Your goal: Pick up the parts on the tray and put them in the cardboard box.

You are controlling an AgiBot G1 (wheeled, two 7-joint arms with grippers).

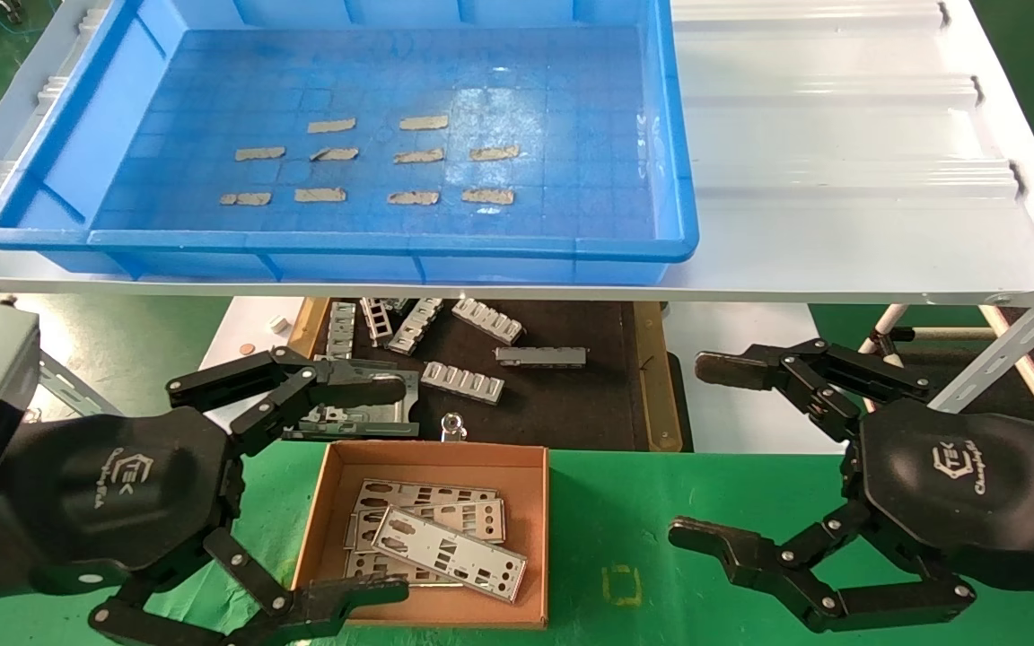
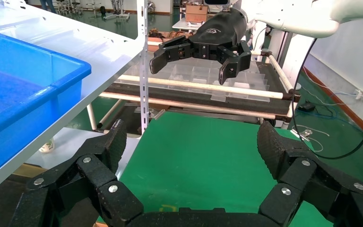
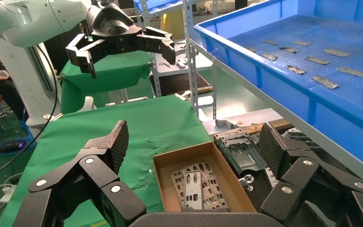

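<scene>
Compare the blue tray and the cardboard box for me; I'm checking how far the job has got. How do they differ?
The tray is bright blue, large and sits up on the white shelf; the cardboard box is brown, much smaller and rests lower on the green mat. The tray holds only small grey strips, while the box holds several silver plates. Both are shallow and open-topped.

The left gripper hovers at the near left with its fingers spread wide and nothing between them. The right gripper hovers at the near right, level with it, jaws likewise wide apart and empty, both pointing inward
</scene>
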